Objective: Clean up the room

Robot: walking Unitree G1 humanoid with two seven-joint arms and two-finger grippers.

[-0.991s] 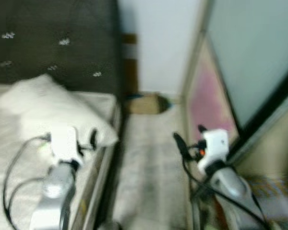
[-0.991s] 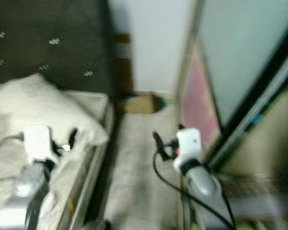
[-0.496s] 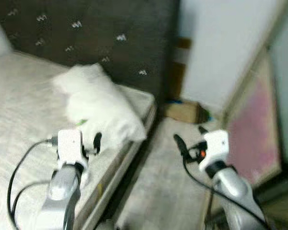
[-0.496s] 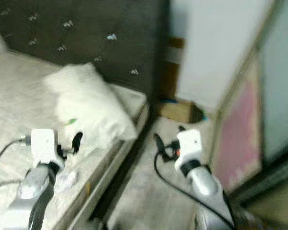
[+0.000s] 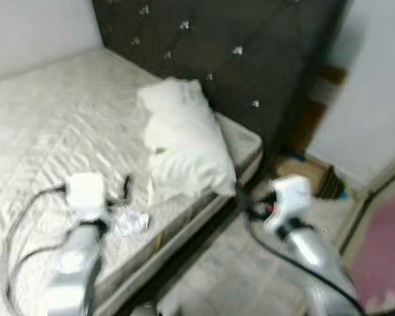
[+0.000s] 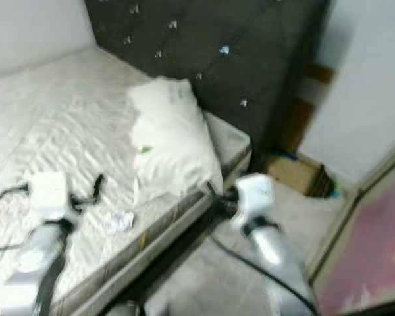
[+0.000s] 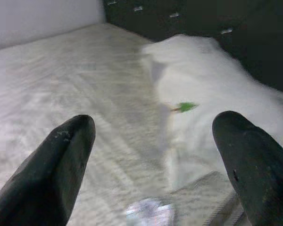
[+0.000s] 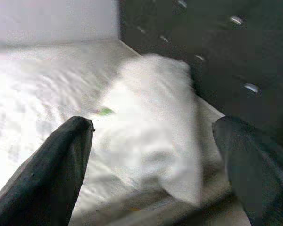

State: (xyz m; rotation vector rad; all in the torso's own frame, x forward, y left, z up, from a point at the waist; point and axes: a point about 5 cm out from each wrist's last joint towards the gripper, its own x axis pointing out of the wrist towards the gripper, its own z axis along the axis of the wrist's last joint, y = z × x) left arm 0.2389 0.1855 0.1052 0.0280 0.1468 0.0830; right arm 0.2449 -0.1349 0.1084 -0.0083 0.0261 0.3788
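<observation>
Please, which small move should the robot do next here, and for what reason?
Probably reach the left gripper forward and down to the crumpled wrapper on the mattress. It lies just ahead of that gripper near the bed's edge, below the white pillow, and the jaws are open and empty. A small green scrap on the pillow could follow.

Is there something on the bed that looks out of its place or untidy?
Yes. A crumpled wrapper lies on the mattress near its edge, just ahead of the left gripper. A small green scrap sits on the pillow, which lies askew.
</observation>
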